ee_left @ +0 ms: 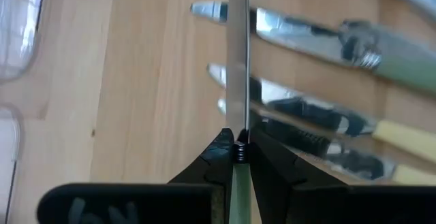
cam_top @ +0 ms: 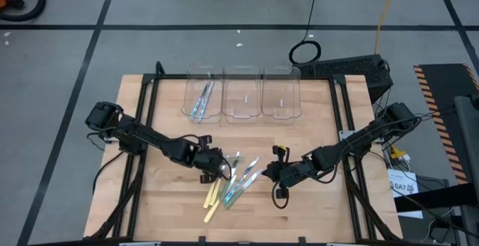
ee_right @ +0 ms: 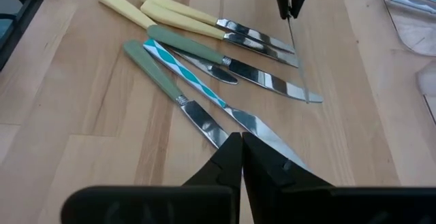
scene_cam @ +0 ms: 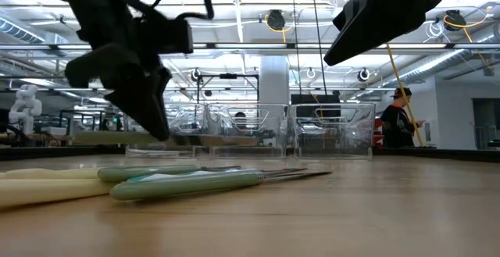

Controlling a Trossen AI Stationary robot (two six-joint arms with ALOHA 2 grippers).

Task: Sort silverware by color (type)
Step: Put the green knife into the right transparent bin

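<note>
One green-handled knife [ee_left: 238,81] hangs pinched in the left gripper [ee_left: 236,149] above the pile of knives [ee_right: 204,67]. The right gripper [ee_right: 240,142], fingers closed and empty, waits beside it. A thin grip could slip.

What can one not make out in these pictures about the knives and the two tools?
- High view: how many pieces lie in the left bin; they are too small and overlap.
- Left wrist view: the handle of the held knife; the left tool covers most of it.
- Right wrist view: whether the right tool touches the blue-patterned knife; its tips hide the blade there.
</note>
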